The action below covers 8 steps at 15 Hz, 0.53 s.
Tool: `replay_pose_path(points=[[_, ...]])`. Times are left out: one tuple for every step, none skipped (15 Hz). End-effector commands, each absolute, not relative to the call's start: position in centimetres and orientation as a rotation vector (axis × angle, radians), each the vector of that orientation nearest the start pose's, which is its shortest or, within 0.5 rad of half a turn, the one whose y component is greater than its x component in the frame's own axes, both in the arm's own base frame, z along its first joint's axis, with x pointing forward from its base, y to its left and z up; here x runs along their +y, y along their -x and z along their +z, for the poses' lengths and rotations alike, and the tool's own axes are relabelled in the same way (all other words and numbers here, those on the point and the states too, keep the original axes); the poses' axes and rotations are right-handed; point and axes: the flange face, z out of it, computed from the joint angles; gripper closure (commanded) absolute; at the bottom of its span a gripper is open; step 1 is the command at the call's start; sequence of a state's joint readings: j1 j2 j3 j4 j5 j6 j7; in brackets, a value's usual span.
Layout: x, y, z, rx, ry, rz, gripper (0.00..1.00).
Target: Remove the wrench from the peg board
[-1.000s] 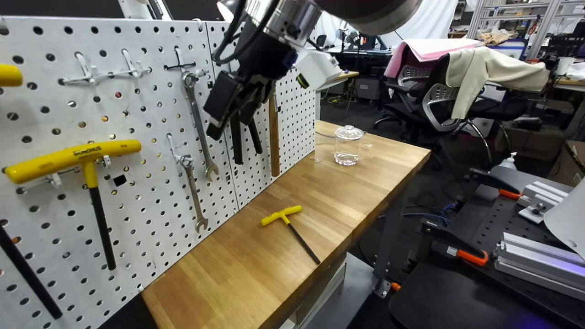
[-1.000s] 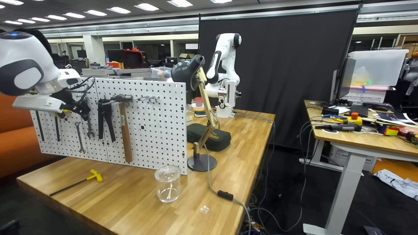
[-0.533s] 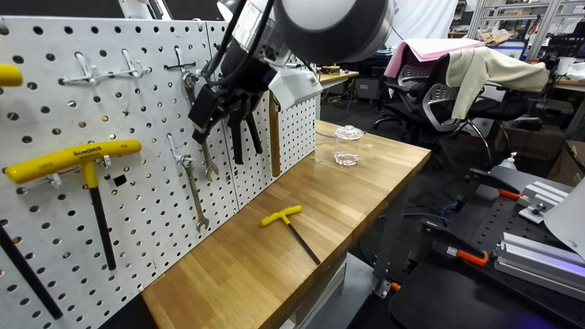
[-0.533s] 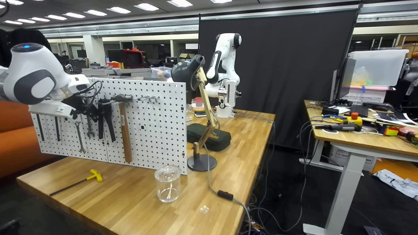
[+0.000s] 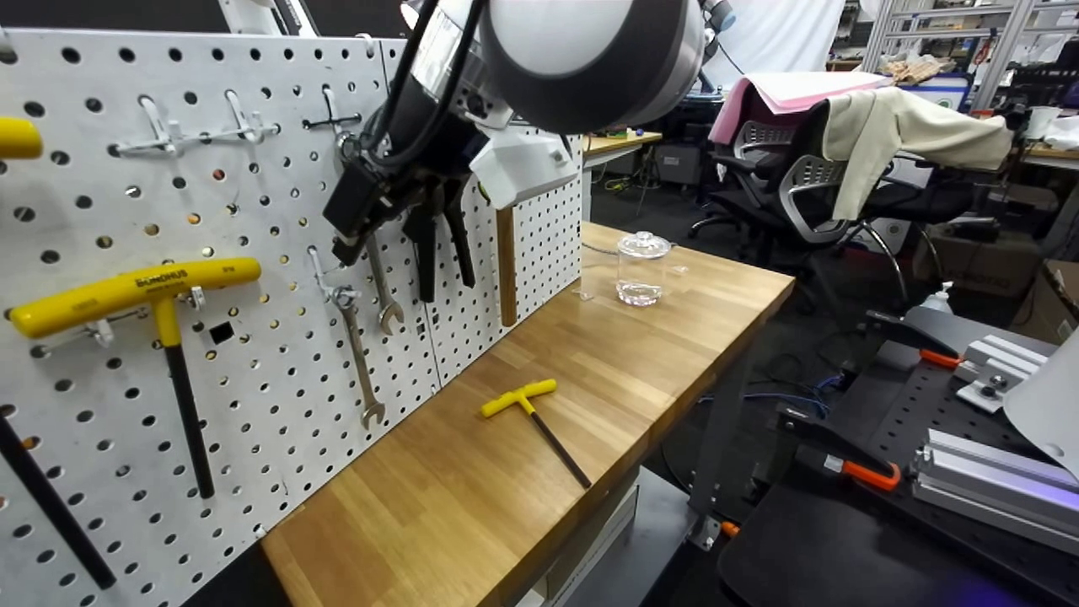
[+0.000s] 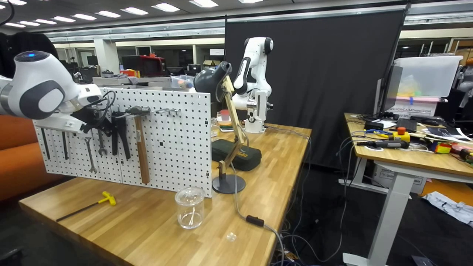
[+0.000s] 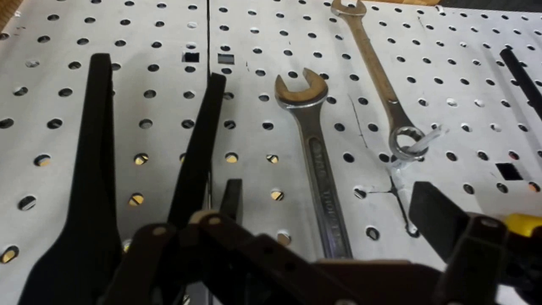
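It's the gripper right up by the board, jaws spread wide, w/ the wrench lined up btwn the fingers! Wrist view has gaps on each side of the shank, so where it shows, the wrench sits apart from both fingers. Depth's tough: can't tell if the tips reach the board. The fork end pokes out ahead of the jaws, twd the table; ring end's hidden behind the gripper in wrist view, but an exterior view gives a bit of it, just over the jaws & close under a hook. So the wrench is on the board, not off yet. Outside one finger, the 2nd wrench: ring just ahead of that fingertip, on its own hook, shank running off past the jaws. Same side, farther out, a yellow T-key hangs on the board. Outside the opp. finger, a black tool, two handles showing, the nearer one just beside the finger; touching or not, hard to say. Farther out that way, the hammer, seen in both exterior views. Well below the jaws, a loose T-key lies on the table, and the lidded jar stands upright there too, well apart, out past the hammer. Also well apart, past the board's edge: a lamp.
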<state>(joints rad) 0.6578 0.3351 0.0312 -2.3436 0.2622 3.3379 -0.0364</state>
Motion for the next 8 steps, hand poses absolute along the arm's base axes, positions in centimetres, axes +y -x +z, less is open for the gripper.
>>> replay_pose_path(points=[[34.24, -45.12, 26.1, -0.591, 2.685, -0.871, 0.0], [34.37, -45.12, 25.97, -0.592, 2.685, -0.868, 0.0], [34.43, -45.18, 25.89, -0.594, 2.685, -0.866, 0.01], [34.54, -45.09, 25.85, -0.596, 2.684, -0.865, 0.14], [34.53, -45.17, 25.86, -0.596, 2.684, -0.866, 0.26], [34.46, -45.29, 25.9, -0.592, 2.682, -0.874, 0.31], [34.44, -45.39, 25.97, -0.59, 2.681, -0.878, 0.4], [34.37, -45.51, 26.02, -0.586, 2.68, -0.882, 0.46]])
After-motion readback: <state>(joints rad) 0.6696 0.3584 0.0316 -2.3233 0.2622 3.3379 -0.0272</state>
